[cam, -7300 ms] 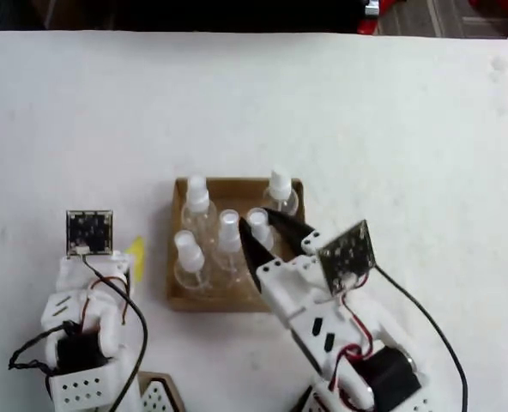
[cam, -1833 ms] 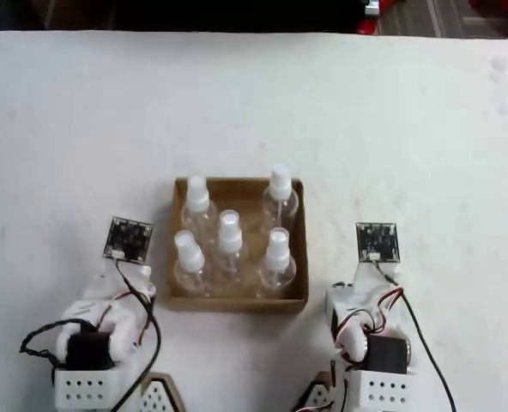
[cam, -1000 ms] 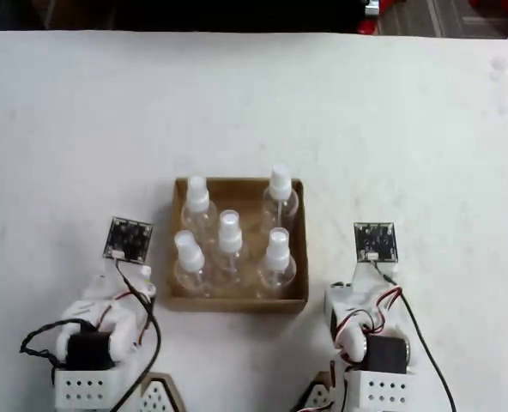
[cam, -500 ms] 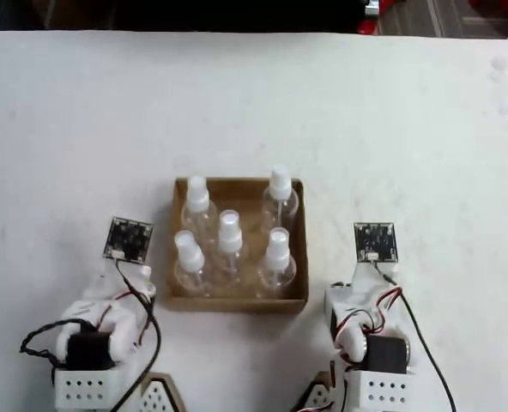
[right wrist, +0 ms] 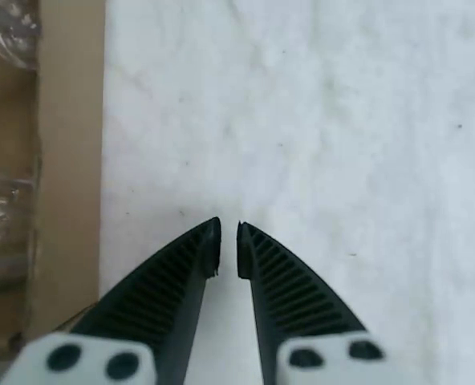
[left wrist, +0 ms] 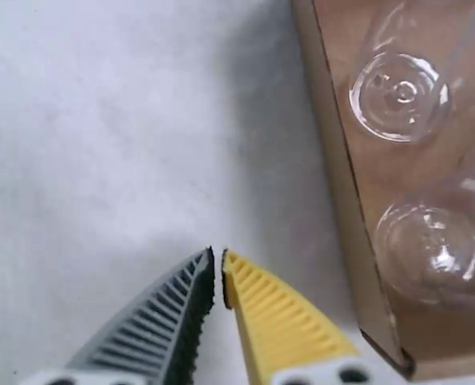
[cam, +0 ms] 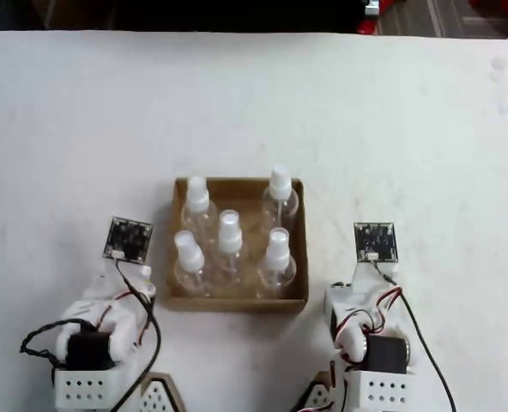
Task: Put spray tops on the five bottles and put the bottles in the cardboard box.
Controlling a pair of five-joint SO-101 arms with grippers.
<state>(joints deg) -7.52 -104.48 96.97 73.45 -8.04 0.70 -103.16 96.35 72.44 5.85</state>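
left gripper (left wrist: 217, 269) is seen with its grey and yellow fingers brought together, a hairline gap at the tips and nothing held. it is hung low over the bench (cam: 65, 129), just beside the left wall of the cardboard box (cam: 237, 302). the box is set mid-bench between the two arms. all five bottles (cam: 229, 249) are stood upright inside it, two at the back, one in the middle and two at the front. each is fitted with a white spray top (cam: 278, 182). right gripper (right wrist: 228, 245) is likewise closed on nothing, its black fingers nearly touching, low over the bench just beside the box's right wall.

the task is judged as good as done. the box could be clipped and shoved if either arm were swung inward, since both are close to its walls. the bottles look light and loosely packed, so a knock could tip them against each other. how firmly the tops are seated cannot be told.

a red item (cam: 494, 7) is seen past the far right corner. only the box walls are judged to lie near an arm's path.
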